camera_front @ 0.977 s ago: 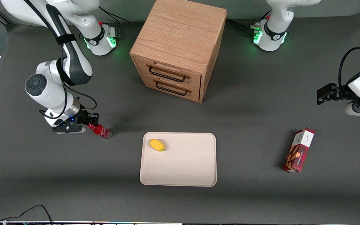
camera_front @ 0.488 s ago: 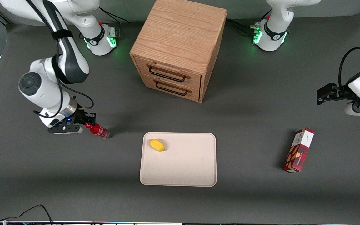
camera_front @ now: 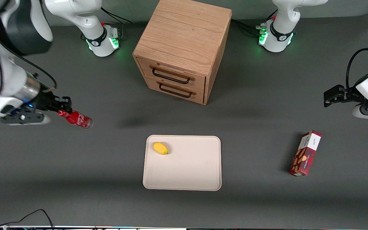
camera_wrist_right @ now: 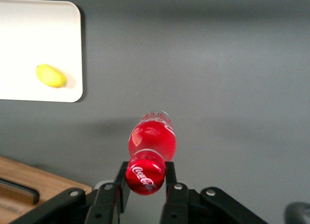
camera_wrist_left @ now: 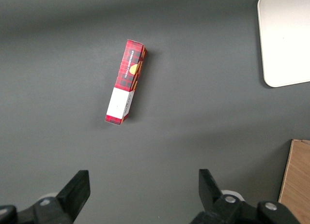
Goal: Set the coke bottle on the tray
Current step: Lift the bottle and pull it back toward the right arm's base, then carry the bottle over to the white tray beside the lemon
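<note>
Gripper (camera_front: pixel 62 109) clamped on coke bottle (camera_front: pixel 76 118) at cap/neck, held above bench, well apart from tray (camera_front: pixel 187 179), toward working arm's end. White "Coca-Cola" script readable on cap (camera_wrist_right: pixel 145 176). Yellow fruit (camera_front: pixel 160 148) on tray.

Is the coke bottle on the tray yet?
No. The small red coke bottle hangs above the table in the shut tool, apart from the cream-white rectangular tray.

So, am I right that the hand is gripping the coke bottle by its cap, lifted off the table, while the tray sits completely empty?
Not quite: the tray is not empty. A small yellow fruit lies on it, as the front view shows. The rest holds: the hand is shut on the coke bottle at its cap end, lifted off the table toward the working arm's end.
</note>
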{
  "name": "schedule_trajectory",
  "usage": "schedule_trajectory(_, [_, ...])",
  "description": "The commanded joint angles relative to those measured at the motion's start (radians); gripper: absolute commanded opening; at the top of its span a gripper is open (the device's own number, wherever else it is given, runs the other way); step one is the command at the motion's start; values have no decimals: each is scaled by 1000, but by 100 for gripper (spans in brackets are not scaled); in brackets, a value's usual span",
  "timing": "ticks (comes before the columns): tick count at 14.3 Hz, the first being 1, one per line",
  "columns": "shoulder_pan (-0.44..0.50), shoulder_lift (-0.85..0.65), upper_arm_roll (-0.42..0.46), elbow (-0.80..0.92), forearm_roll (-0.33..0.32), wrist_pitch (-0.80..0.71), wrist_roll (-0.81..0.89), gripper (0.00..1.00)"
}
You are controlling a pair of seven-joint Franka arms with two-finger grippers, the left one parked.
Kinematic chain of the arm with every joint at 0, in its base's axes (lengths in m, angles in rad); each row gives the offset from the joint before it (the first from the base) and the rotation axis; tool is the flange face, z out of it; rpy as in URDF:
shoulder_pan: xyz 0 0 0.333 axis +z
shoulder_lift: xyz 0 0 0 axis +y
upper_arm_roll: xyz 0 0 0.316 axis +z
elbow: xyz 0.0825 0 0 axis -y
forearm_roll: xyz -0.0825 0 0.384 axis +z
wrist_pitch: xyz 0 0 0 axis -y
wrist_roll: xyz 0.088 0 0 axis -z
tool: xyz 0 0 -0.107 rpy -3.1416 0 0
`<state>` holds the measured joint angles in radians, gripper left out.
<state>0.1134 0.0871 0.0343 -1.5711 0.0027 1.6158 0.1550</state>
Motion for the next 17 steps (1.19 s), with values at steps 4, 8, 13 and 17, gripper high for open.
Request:
schedule_trajectory(4, [0,63,1,240,-7,-189,-18,0])
schedule_trajectory(8, [93,180,1,362,-1,-148,-20,0])
schedule_trajectory(13, [196,313,1,425,-4,28,-6,0])
schedule_trajectory(17, [235,430,-8,451,-17,146,-9,0])
